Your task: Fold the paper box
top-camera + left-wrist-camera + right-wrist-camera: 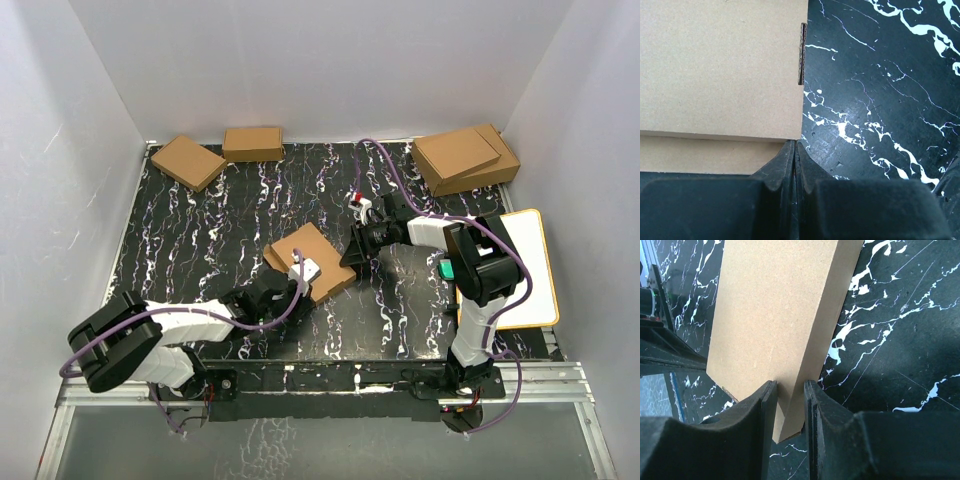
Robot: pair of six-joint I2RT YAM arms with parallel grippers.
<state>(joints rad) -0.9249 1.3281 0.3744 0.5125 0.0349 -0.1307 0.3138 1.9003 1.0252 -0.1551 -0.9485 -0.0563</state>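
The paper box [312, 258] is a thin, closed brown cardboard box lying tilted on the black marbled table. It fills the upper left of the left wrist view [720, 65] and the top of the right wrist view [775, 305]. My left gripper [298, 286] is at the box's near edge. Its jaws are pressed together with nothing between them, the tips [795, 145] just touching the box's corner. My right gripper [351, 264] is at the box's right corner. Its jaws [790, 390] straddle that corner and are closed on it.
Two small brown boxes [188, 161] [252, 143] lie at the back left. Two larger stacked brown boxes [465, 157] sit at the back right. A white board with an orange rim [525, 265] lies at the right edge. White walls enclose the table.
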